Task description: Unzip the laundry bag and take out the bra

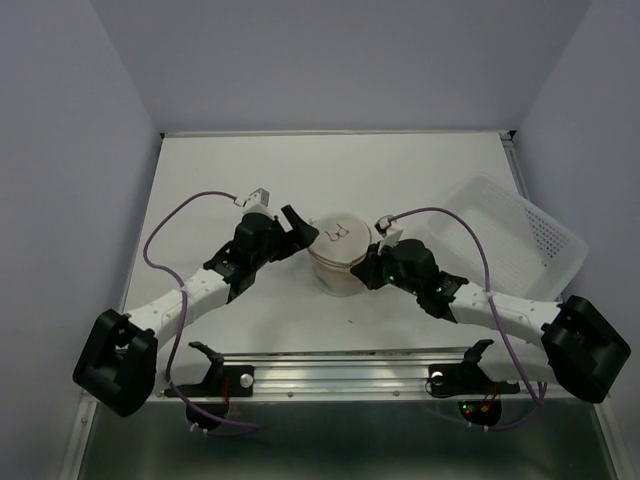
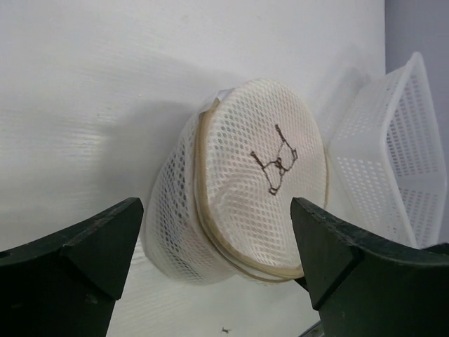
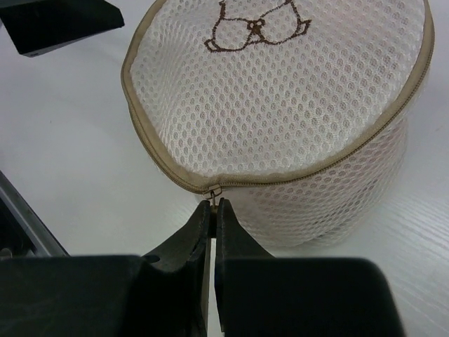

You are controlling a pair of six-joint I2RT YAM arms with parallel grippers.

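Observation:
The laundry bag (image 1: 337, 258) is a round cream mesh pouch with a tan zip band and a dark bra outline on its face, standing mid-table between both arms. It also shows in the left wrist view (image 2: 245, 189) and the right wrist view (image 3: 280, 105). My right gripper (image 3: 213, 205) is shut on the zipper pull (image 3: 213, 192) at the bag's near rim. My left gripper (image 2: 217, 239) is open, its fingers straddling the bag's left side without touching; it shows from above (image 1: 296, 222). The zip looks closed. The bra is hidden inside.
A white perforated plastic basket (image 1: 515, 235) lies tilted at the right, close behind the right arm; it also shows in the left wrist view (image 2: 393, 161). A metal rail (image 1: 340, 375) runs along the table's near edge. Walls enclose the table.

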